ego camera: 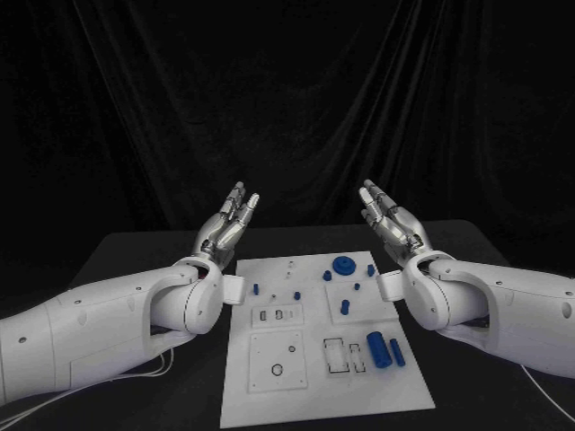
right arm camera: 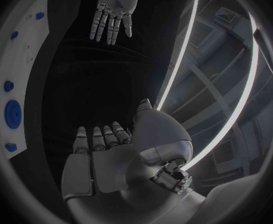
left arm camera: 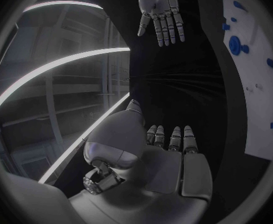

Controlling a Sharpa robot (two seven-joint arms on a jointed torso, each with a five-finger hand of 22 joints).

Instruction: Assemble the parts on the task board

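Task board (ego camera: 366, 395) with blue parts (ego camera: 384, 348), apparently untouched, between raised left hand (ego camera: 231, 221), right hand (ego camera: 389, 219)

Worktop (ego camera: 145, 247): black, dark curtain behind.
Lying on it: white task board (ego camera: 314, 404), at the middle.

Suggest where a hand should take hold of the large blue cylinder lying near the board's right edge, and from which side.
Probably across its middle, from above. The large blue cylinder lies flat on the task board, long axis running near to far, with a smaller blue piece close on its right. The right hand, raised and holding nothing, is nearer.
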